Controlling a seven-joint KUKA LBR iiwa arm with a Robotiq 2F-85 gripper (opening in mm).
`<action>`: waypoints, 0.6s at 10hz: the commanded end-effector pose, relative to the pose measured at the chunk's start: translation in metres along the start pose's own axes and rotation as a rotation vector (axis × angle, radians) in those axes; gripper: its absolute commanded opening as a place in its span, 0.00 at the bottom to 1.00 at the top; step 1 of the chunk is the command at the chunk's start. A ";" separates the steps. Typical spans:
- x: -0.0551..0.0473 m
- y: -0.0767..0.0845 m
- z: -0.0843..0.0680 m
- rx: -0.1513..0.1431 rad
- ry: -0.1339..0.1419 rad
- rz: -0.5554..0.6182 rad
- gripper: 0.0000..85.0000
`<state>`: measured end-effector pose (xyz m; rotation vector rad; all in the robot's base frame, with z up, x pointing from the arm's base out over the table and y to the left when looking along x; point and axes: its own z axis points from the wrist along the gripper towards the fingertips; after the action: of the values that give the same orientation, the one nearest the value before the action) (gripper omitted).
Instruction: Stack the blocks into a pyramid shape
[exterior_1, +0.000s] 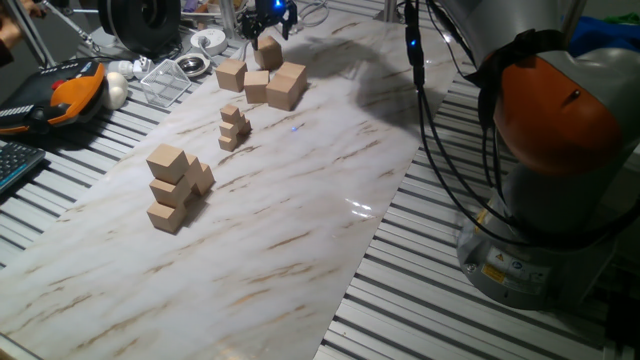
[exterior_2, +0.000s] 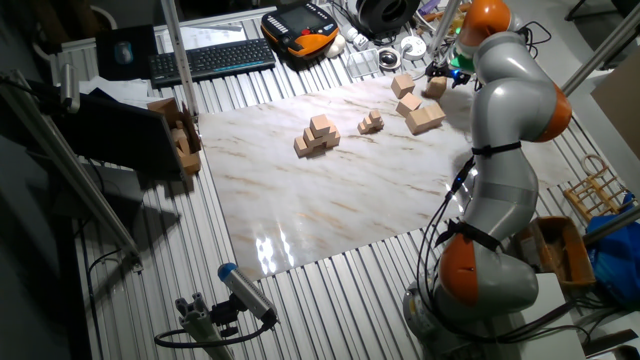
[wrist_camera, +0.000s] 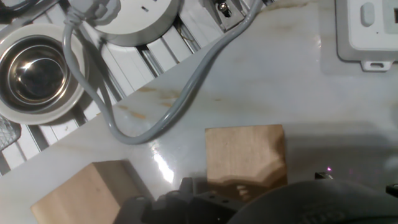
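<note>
Nearest the hand camera, a tan block (wrist_camera: 245, 155) is sitting right under the gripper (exterior_1: 270, 22), tilted and not pinched between the fingers, as the jaws are wide open above it. It is resting on the far end of the marble surface (exterior_1: 300, 220), just beyond three loose blocks (exterior_1: 262, 82). Closer in, a stepped pile of large cubes (exterior_1: 175, 188) is already standing, looking like an unfinished pyramid. A heap of much smaller cubes (exterior_1: 234, 126) is sitting between. I reckon several blocks are waiting to join.
</note>
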<state>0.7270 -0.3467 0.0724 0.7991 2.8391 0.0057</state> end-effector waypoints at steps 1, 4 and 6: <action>0.000 0.000 0.002 -0.003 0.002 0.001 1.00; 0.001 0.000 0.006 -0.004 0.006 -0.002 1.00; 0.001 0.000 0.011 -0.010 0.008 0.001 1.00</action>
<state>0.7277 -0.3466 0.0610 0.7989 2.8430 0.0226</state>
